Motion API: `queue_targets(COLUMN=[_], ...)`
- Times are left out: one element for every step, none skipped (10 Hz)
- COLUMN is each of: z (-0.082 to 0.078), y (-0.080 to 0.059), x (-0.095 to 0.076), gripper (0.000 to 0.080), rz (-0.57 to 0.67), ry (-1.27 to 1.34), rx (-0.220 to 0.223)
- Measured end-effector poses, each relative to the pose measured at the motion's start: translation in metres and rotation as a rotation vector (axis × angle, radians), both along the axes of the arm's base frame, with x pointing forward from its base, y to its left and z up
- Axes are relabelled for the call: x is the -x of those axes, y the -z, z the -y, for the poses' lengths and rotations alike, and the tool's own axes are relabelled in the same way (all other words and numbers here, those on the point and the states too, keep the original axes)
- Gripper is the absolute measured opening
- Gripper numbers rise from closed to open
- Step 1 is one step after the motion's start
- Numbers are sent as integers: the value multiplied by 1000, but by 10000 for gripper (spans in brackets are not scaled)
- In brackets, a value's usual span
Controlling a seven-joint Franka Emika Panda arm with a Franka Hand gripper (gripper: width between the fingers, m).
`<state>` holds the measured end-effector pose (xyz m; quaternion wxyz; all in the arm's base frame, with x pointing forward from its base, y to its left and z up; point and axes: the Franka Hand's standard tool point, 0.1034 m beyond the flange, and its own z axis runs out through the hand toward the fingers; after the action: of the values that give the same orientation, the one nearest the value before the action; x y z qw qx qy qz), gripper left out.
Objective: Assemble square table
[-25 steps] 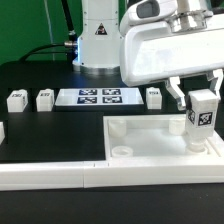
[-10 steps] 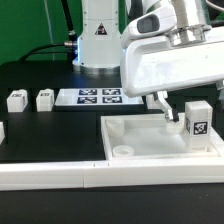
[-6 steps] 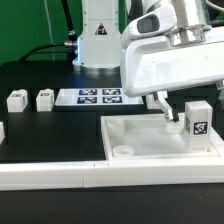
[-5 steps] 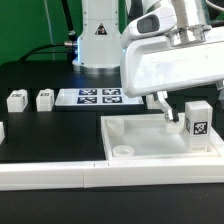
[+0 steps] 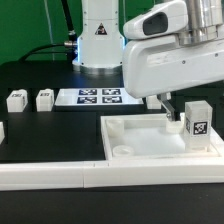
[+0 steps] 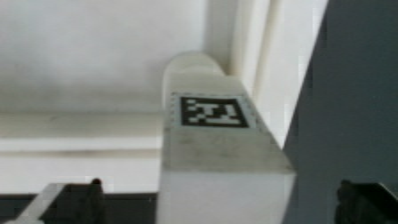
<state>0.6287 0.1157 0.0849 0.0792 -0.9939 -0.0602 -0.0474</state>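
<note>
The white square table top (image 5: 140, 138) lies at the front on the exterior view's right, with a round socket (image 5: 122, 150) at its near corner. A tagged white leg (image 5: 197, 118) stands upright in its near right corner. My gripper (image 5: 188, 102) hovers just above this leg, open, with one finger (image 5: 165, 108) showing beside it. In the wrist view the leg (image 6: 222, 150) fills the middle, tag facing up, and my gripper (image 6: 217, 205) straddles it with both dark fingertips (image 6: 71, 200) apart from its sides.
Two loose legs (image 5: 15, 99) (image 5: 44, 99) stand at the back left, another (image 5: 2, 130) at the left edge, and one (image 5: 152, 100) is partly hidden behind my hand. The marker board (image 5: 97, 97) lies at the back. A long white rail (image 5: 50, 172) runs along the front.
My gripper held the leg low in the corner, then let go and opened. Since half a second ago the hand has sunk a little; the leg stays standing.
</note>
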Motion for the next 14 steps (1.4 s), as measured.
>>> queue_targets(z=[-3, -2, 0, -2, -2, -2, -1, 0, 1, 2, 2, 3, 5, 5], y=[3, 8, 10, 9, 10, 10, 11, 11, 11, 11, 13, 13, 13, 13], x=[-4, 3, -1, -5, -4, -4, -5, -5, -5, -5, -5, -6, -7, -8], gripper=[649, 649, 649, 644, 523, 387, 387, 297, 297, 297, 297, 297, 297, 297], rz=[-38, -163, -197, -172, -177, -177, -192, -204, -215, -222, -234, -229, -244, -254], ry=[-7, -24, -26, -19, -4, -5, 91, 165, 235, 275, 381, 529, 649, 770], rx=[-4, -3, -5, -7, -6, -6, -6, -5, -3, -3, -3, -3, -5, -9])
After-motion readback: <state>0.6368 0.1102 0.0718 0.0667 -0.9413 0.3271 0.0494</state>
